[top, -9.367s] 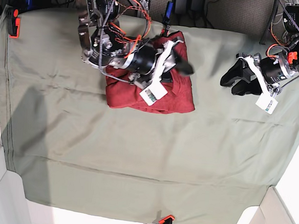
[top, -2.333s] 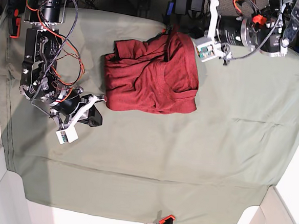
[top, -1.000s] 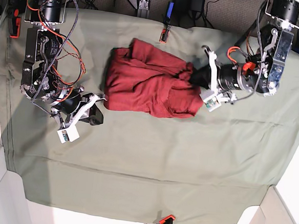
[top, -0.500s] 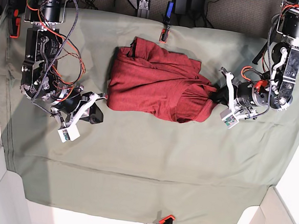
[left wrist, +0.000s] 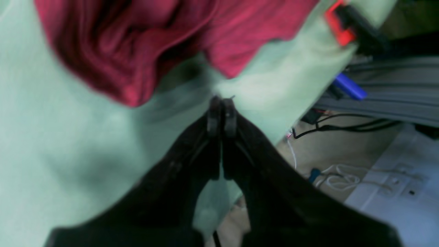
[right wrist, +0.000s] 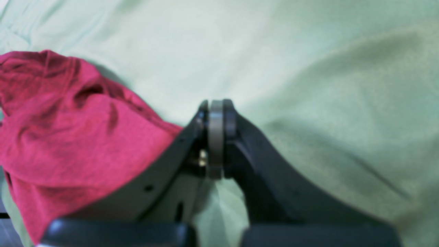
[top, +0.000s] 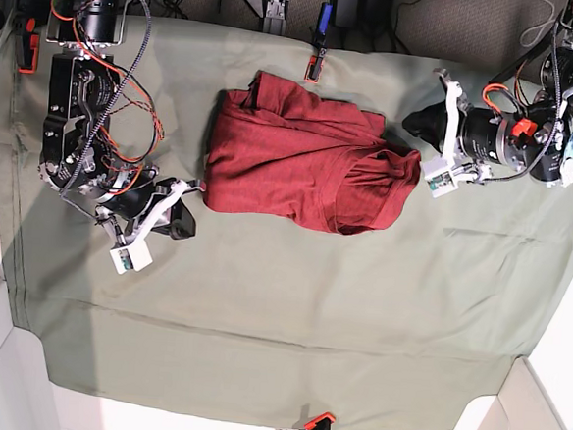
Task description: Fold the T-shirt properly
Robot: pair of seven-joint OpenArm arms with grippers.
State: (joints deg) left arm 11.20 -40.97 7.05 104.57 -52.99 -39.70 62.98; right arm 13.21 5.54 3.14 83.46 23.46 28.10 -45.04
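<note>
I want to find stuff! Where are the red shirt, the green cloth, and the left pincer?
T-shirt (top: 290, 166), base view, middle of the fabric.
green cloth (top: 289, 314), base view, bare stretch.
left pincer (left wrist: 221, 104), left wrist view, between the shut tips.

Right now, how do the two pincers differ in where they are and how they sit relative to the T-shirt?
The left pincer is near the cloth's far edge, beside the T-shirt's bunched end; the right pincer sits lower, off the shirt's opposite, flatter corner. In the wrist views, the left points at bare cloth with the shirt ahead, whereas the shirt lies alongside the right. Both are shut and hold nothing.
</note>
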